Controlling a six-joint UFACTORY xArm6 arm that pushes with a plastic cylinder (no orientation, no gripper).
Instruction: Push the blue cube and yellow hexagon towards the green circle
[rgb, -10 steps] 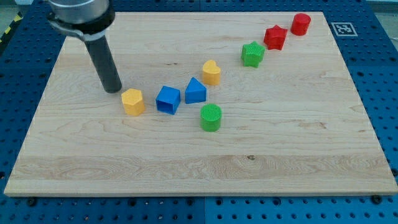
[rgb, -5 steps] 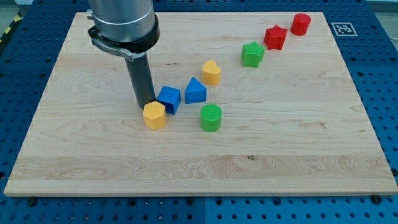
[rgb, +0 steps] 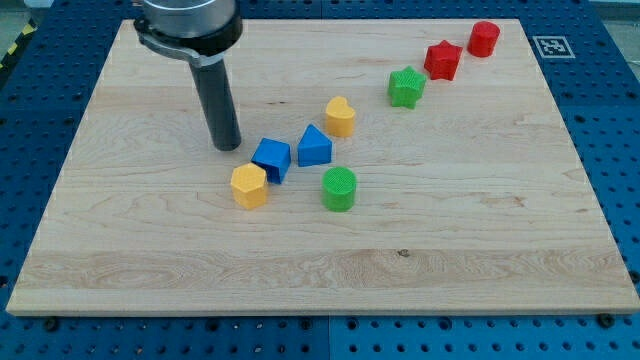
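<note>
Blue cube (rgb: 271, 158) sits a little left of the frame's centre on the wooden worktop (rgb: 480, 230), and the yellow hexagon (rgb: 248, 185) lies just below and to its left, the two touching or very nearly so. Green circle (rgb: 339, 188) stands to the right of the hexagon, near both but clearly apart from them, with bare wood between it and the hexagon. Just above the green circle is a blue triangular block (rgb: 314, 146), close beside the cube's right side, and above that, to the right, a yellow block with a rounded, heart-like outline (rgb: 340, 116).

My tip (rgb: 228, 147) rests on the worktop to the upper left of the blue cube, near it but with a sliver of wood showing between; it lies above the yellow hexagon and apart from it. There is no claw on this arm, only the dark rod, so nothing is held.

Toward the upper right of the frame a green star-like block (rgb: 406, 86), a red star-like block (rgb: 442, 60) and a red cylinder (rgb: 484, 38) run in a diagonal line, well apart from the central cluster.
</note>
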